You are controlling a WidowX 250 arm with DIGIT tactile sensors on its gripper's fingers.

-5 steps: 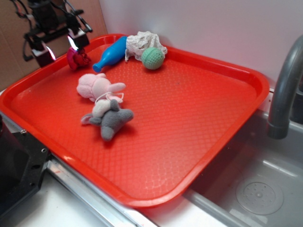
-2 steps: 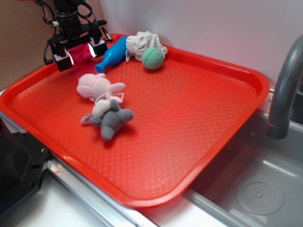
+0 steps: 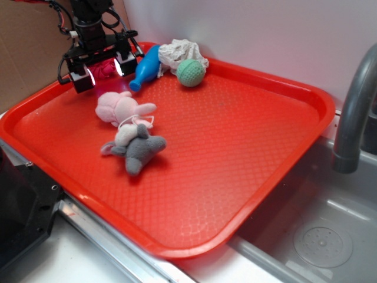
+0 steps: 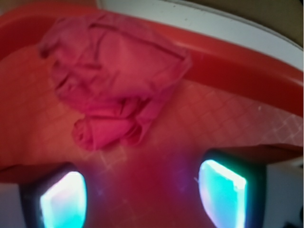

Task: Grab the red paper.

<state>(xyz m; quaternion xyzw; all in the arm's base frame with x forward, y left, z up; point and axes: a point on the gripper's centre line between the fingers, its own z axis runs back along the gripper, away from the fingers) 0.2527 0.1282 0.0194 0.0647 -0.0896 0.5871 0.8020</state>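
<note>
The red paper is a small dark red crumpled wad in the far left corner of the red tray. In the wrist view the red paper fills the upper left, resting on the tray floor just inside the tray rim. My gripper hangs low over it, open, with both glowing fingers short of the wad. In the wrist view the gripper has its two lit pads far apart, and the wad lies just ahead of the gap, not between the pads.
A blue bowling pin, a white paper wad and a green knitted ball lie close to the right of the gripper. A pink plush and a grey plush sit nearer the front. A sink and grey faucet are at right.
The gripper has come from the tray's far left edge rightward and down over the red paper. The blue pin's near end has swung a little to the right.
</note>
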